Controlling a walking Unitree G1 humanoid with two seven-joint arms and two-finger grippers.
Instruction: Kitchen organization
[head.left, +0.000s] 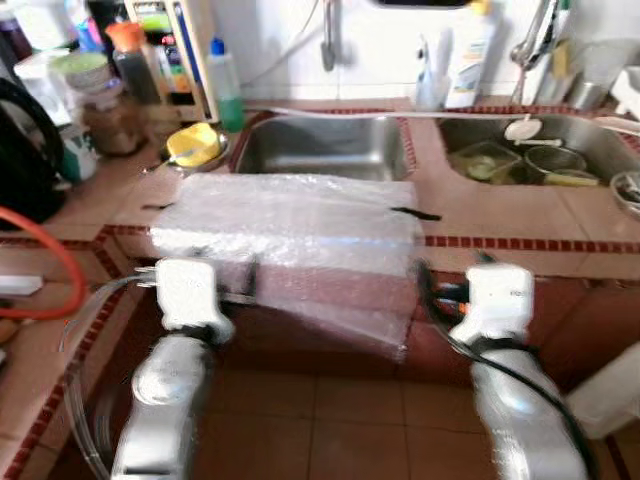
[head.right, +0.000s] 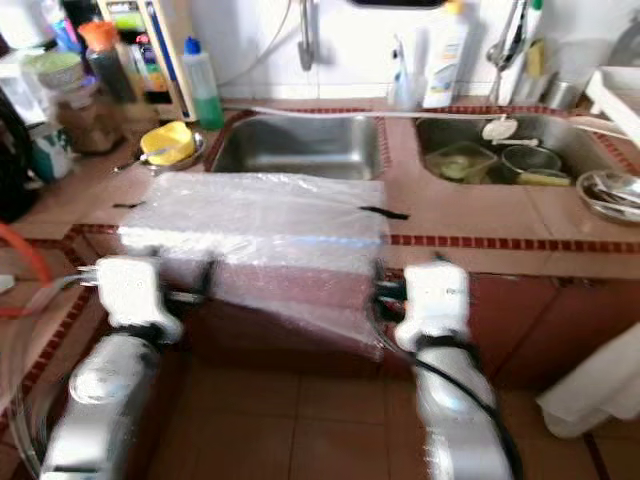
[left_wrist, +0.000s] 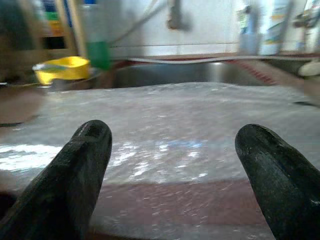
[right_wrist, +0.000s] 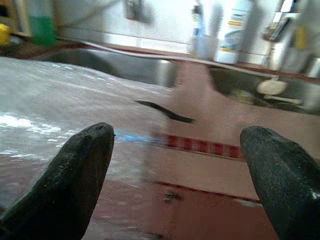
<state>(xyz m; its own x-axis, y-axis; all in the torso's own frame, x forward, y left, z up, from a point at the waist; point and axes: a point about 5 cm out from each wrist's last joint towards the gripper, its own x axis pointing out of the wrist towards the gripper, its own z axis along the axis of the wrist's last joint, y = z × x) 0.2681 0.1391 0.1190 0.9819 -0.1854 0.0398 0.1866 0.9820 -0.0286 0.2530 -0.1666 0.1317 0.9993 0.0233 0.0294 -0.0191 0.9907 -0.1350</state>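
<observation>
Both end effectors are reaching toward the sheet of bubble wrap (head.left: 290, 235) that is lying across the tiled surface (head.left: 520, 215) in front of the left sink basin (head.left: 322, 147). I am seeing the left end effector (left_wrist: 170, 165) with its two black fingers spread wide, framing the near edge of the wrap without touching it. The right end effector (right_wrist: 175, 170) is spread wide too, sitting just off the wrap's right end, where a dark strip of tape (head.left: 415, 213) is showing.

As I am reading it, I am in the approach step: lining up on the wrap before taking hold, with nothing gripped yet. The next move is asking me to ease each arm forward until one finger is passing under and one over the overhanging flap, then pinch lightly, since the film is thin and will crumple or slide.

The wrap is lying flat with its long axis running left to right, parallel to the surface edge. Its near edge is drooping over the front lip toward me, hanging lower on the right side.

A yellow bowl (head.left: 194, 143) and a green bottle (head.left: 226, 88) are sitting beyond the wrap's left end, well clear of my path.
</observation>
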